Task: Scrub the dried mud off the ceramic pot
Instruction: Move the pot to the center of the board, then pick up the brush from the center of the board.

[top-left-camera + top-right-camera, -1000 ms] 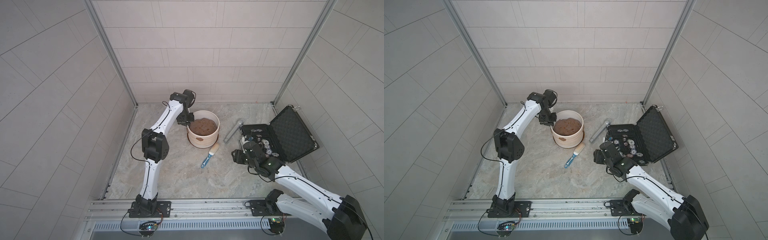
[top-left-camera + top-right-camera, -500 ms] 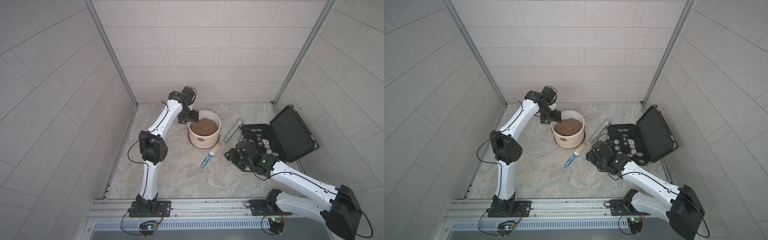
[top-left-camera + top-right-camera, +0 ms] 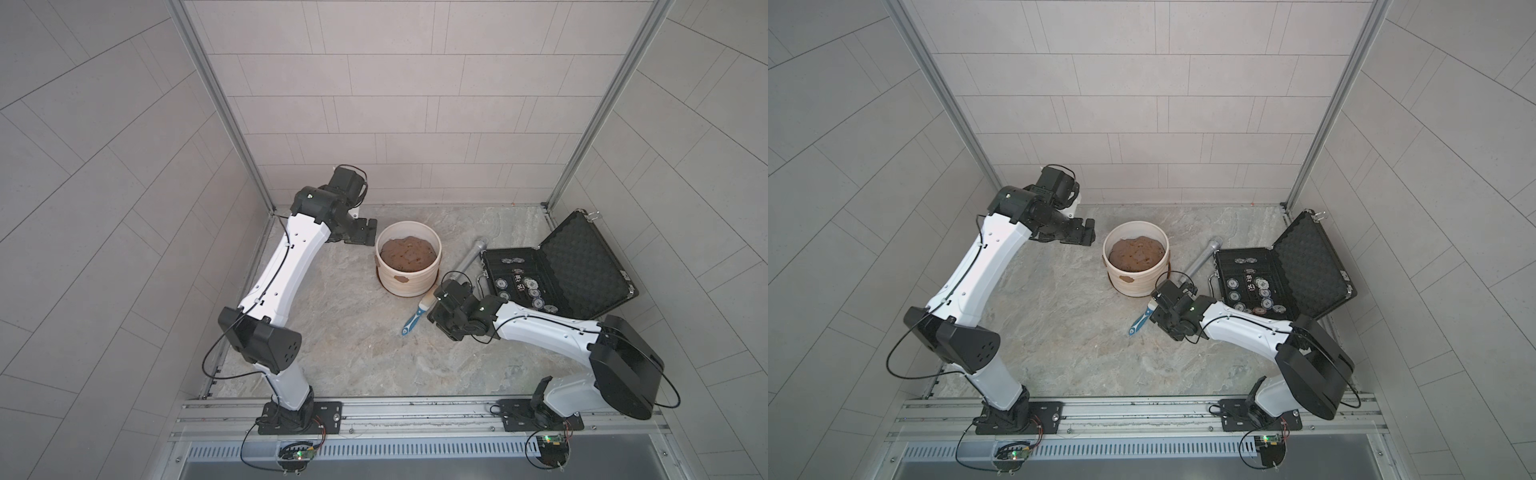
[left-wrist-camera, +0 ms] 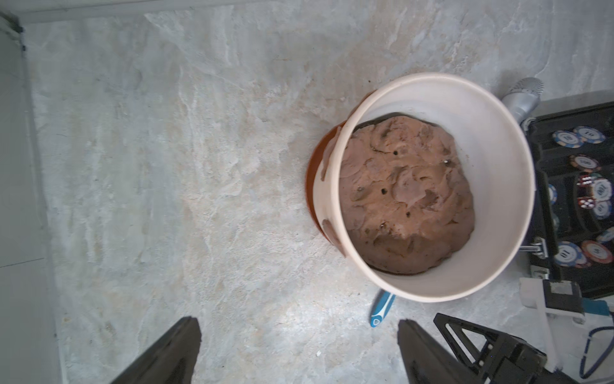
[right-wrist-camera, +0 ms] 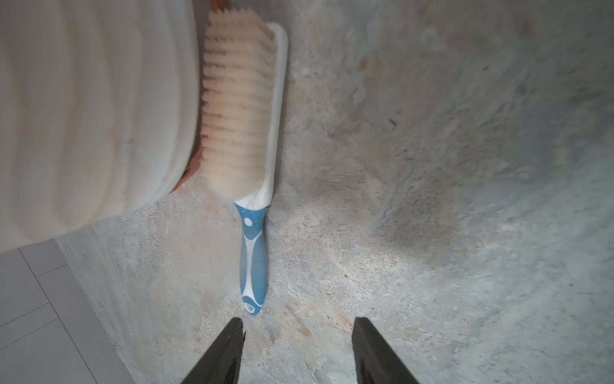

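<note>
Two grippers stand with their jaws apart and nothing in them. The wide cream-white ribbed ceramic pot (image 3: pixel 409 284) (image 3: pixel 1136 284) stands upright on its reddish-brown saucer toward the back of the grey stone-look worktop (image 3: pixel 353 353). It is filled with a lumpy brown soil-like mound (image 3: pixel 409 254).

We see small flat reddish-brown patches of dried mud (image 3: pixel 402 279) (image 4: pixel 329 229) on the pot's outer wall. One sits high on the side facing the front rail, and more sit on the side toward the left arm.

The left gripper (image 3: pixel 371 233) (image 4: pixel 295 324) hangs just beside the pot's rim on that side, apart from it, its jaws spread wide over bare worktop.

A scrubbing brush with pale bristles and a blue-and-white handle (image 3: pixel 415 318) (image 5: pixel 242 133) lies flat in front of the pot. Its bristle head is right against the pot's base and its handle points away toward the front. The right gripper (image 5: pixel 299 320) hovers above the handle's end with its jaws partly spread. The handle tip lies just ahead of one fingertip, not between them.

To the pot's right a grey metal cylinder (image 3: pixel 469 259) lies slanted. It is beside an open black case holding poker chips (image 3: pixel 582 266), which sits close to the worktop's right edge. We find the widest open room on the bare stone in front of and left of the pot.
</note>
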Motion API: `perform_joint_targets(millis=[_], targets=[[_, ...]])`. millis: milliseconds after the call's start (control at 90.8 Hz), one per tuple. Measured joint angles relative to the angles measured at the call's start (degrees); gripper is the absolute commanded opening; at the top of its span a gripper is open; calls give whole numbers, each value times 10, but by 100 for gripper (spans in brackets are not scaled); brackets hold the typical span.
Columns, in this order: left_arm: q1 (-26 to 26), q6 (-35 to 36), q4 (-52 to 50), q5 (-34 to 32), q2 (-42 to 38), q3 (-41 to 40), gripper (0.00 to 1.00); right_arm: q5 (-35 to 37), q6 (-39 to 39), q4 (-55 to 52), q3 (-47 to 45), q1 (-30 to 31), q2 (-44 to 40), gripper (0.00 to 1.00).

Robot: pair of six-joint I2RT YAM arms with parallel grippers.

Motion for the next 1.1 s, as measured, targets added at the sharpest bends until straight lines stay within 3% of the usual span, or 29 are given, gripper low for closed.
perform_joint_targets(millis=[165, 484, 737, 881, 1101], targets=[[56, 7, 13, -7, -52, -52, 97, -2, 21, -1, 30, 14, 68, 58], [242, 2, 45, 53, -104, -176, 97, 64, 28, -59, 130, 39, 138, 59], [307, 2, 68, 85, -133, -242, 97, 125, 2, -118, 193, 65, 184, 59], [350, 2, 77, 140, -143, -269, 97, 154, -33, -123, 219, 80, 210, 58], [397, 2, 78, 172, -141, -279, 97, 162, -50, -132, 231, 85, 231, 53]])
